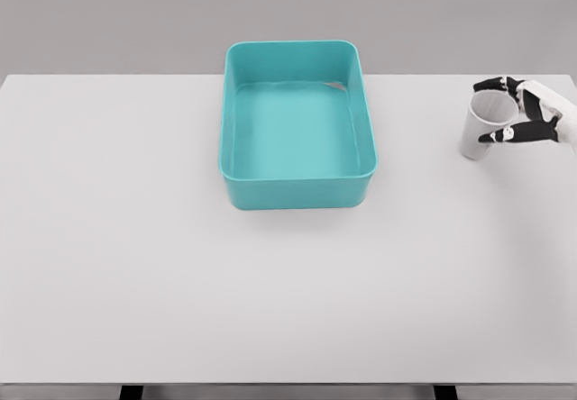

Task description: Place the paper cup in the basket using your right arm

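Observation:
A white paper cup stands upright near the table's far right edge. My right hand comes in from the right edge and wraps the cup's rim, with black-tipped fingers behind it and the thumb in front. The cup seems to rest on the table or just above it. A teal rectangular basket sits at the middle back of the table, well to the left of the cup, with nothing inside. The left arm is out of sight.
The white table spans the whole view, with its front edge near the bottom. A grey wall stands behind it.

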Motion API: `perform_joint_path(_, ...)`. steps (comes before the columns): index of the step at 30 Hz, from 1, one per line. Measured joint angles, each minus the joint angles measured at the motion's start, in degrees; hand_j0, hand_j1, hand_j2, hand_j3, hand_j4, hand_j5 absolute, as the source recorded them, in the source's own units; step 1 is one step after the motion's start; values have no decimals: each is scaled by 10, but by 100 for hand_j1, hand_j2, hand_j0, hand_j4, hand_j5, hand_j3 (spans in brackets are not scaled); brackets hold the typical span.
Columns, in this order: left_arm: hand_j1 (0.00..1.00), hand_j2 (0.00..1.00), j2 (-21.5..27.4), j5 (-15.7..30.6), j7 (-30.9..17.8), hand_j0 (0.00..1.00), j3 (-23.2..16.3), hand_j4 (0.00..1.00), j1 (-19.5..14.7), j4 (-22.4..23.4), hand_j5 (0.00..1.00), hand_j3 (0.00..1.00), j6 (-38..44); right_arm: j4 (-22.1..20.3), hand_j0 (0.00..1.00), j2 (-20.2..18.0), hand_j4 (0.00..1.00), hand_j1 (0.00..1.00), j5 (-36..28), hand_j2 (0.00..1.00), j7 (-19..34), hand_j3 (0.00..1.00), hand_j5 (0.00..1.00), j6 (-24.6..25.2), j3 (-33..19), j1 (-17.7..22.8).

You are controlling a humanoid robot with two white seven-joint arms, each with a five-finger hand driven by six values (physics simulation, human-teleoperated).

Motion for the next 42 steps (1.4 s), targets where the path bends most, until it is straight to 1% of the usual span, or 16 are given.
perform_joint_path(5, 100, 100, 0, 0, 0, 100, 0, 100, 0, 0, 100, 100, 0, -18, 68, 2, 68, 68, 1, 68, 0, 68, 68, 0, -1, -12)
perform_joint_path(11, 100, 100, 0, 0, 0, 100, 0, 100, 0, 0, 100, 100, 0, -55, 67, 8, 67, 67, 1, 67, 0, 67, 67, 0, -1, -21)
perform_joint_path(14, 100, 100, 0, 0, 0, 100, 0, 100, 0, 0, 100, 100, 0, -81, 67, 13, 67, 67, 2, 67, 0, 67, 67, 1, 0, -33)
perform_joint_path(19, 100, 100, 0, 0, 0, 100, 0, 100, 0, 0, 100, 100, 0, -129, 67, 20, 67, 67, 3, 67, 0, 67, 67, 5, 0, -37)
perform_joint_path(20, 100, 100, 0, 0, 0, 100, 0, 100, 0, 0, 100, 100, 0, -139, 67, 23, 67, 67, 3, 67, 0, 67, 67, 6, 0, -45)
perform_joint_path(24, 100, 100, 0, 0, 0, 100, 0, 100, 0, 0, 100, 100, 0, -178, 67, 31, 67, 67, 4, 67, 0, 67, 67, 6, 2, -54)
perform_joint_path(26, 100, 100, 0, 0, 0, 100, 0, 100, 0, 0, 100, 100, 0, -189, 67, 39, 67, 67, 4, 67, 0, 67, 67, 7, 4, -62)
perform_joint_path(30, 100, 100, 0, 0, 0, 100, 0, 100, 0, 0, 100, 100, 0, -197, 67, 66, 67, 67, 17, 67, 0, 67, 67, 8, 19, -85)
perform_joint_path(37, 100, 100, 0, 0, 0, 100, 0, 100, 0, 0, 100, 100, 0, -194, 68, 113, 68, 68, 44, 68, 0, 68, 68, 15, 44, -102)
perform_joint_path(42, 100, 100, 0, 0, 0, 100, 0, 100, 0, 0, 100, 100, 0, -193, 68, 137, 68, 68, 54, 68, 0, 68, 68, 20, 61, -108)
